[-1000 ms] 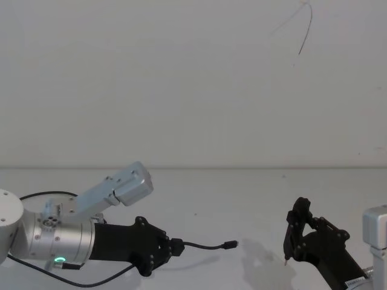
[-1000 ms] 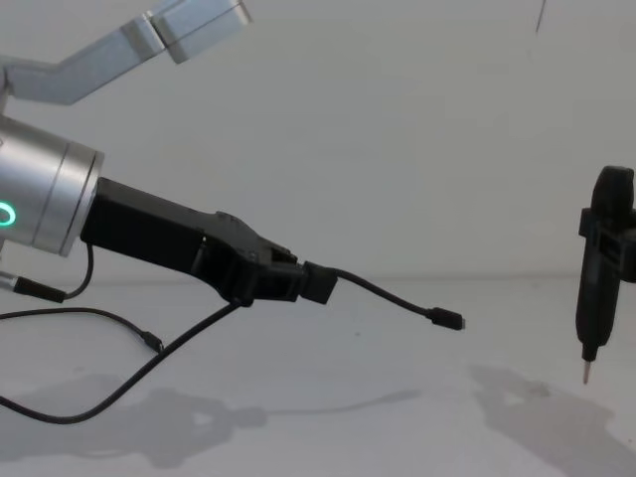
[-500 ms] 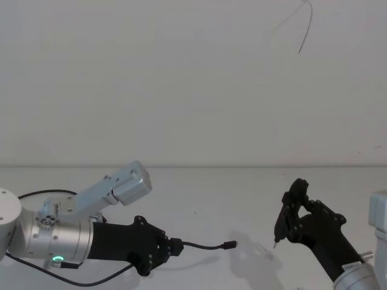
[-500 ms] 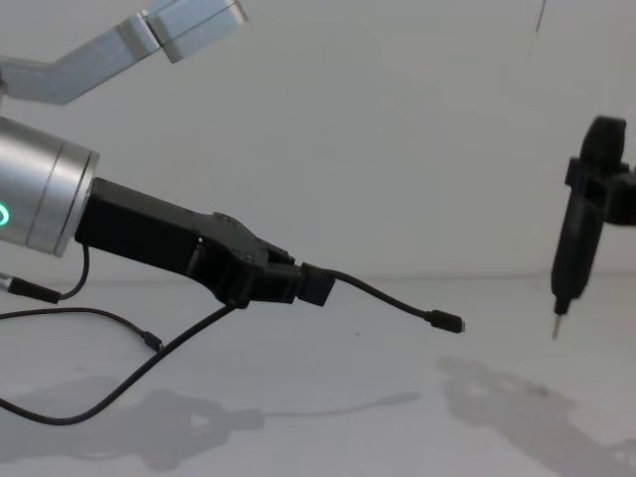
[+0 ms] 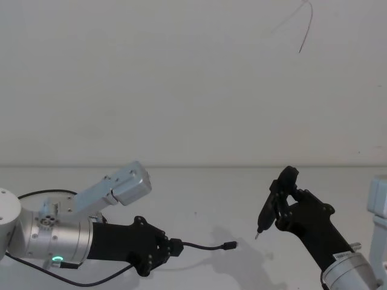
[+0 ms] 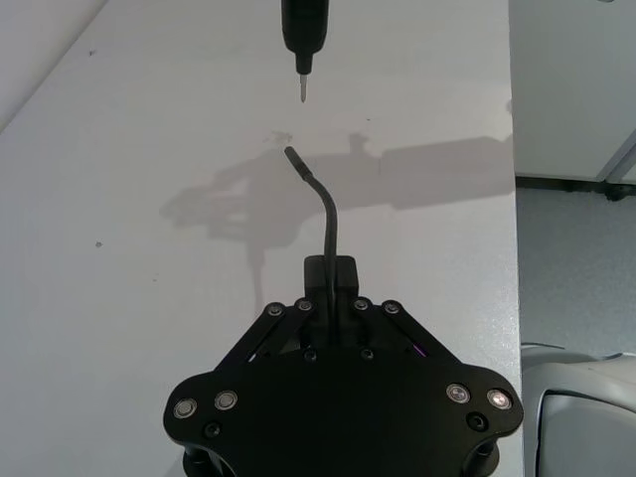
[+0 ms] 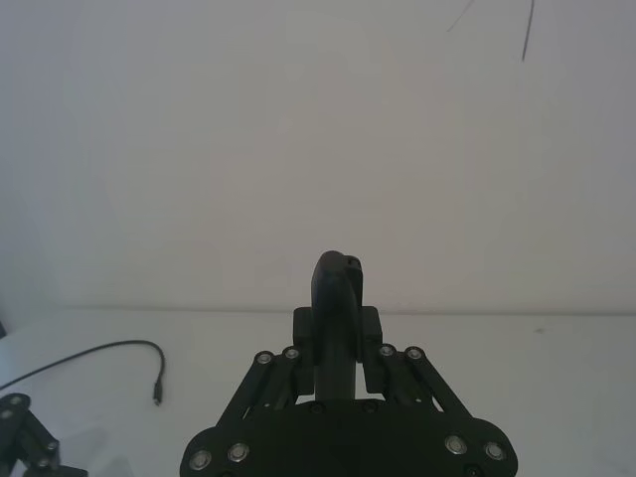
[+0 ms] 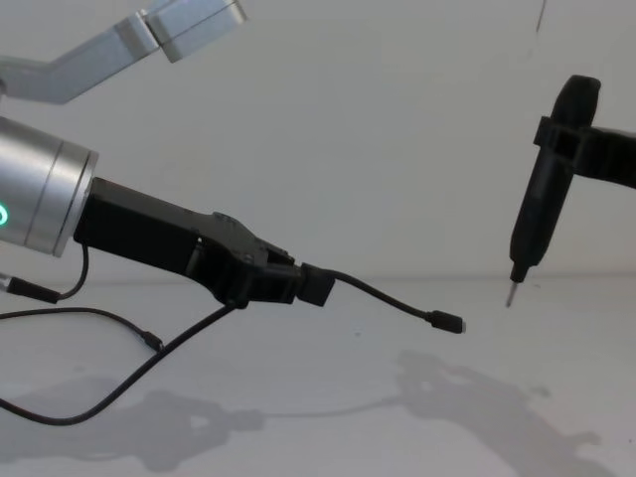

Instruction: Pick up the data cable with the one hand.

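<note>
My left gripper (image 5: 173, 248) is shut on the data cable (image 5: 204, 246), which it holds above the white table at lower left. The short free end curves out to a small plug (image 5: 230, 244). In the chest view the left gripper (image 8: 314, 286) points right with the data cable (image 8: 390, 299) drooping from it. The left wrist view shows the data cable (image 6: 329, 214) rising from the left gripper (image 6: 331, 275). My right gripper (image 5: 284, 199) is shut on a slim black pen-shaped tool (image 5: 268, 210), whose tip hangs just right of and above the plug, apart from it.
The cable's long remainder (image 8: 119, 386) trails down onto the table (image 5: 199, 187) under my left arm. A plain wall stands behind, with a thin dark line (image 5: 305, 30) at its upper right. The tool (image 8: 545, 199) hangs high at the right in the chest view.
My right gripper has lifted the pen-shaped tool and carried it left, toward the cable's plug. The left gripper and the cable have hardly moved.
</note>
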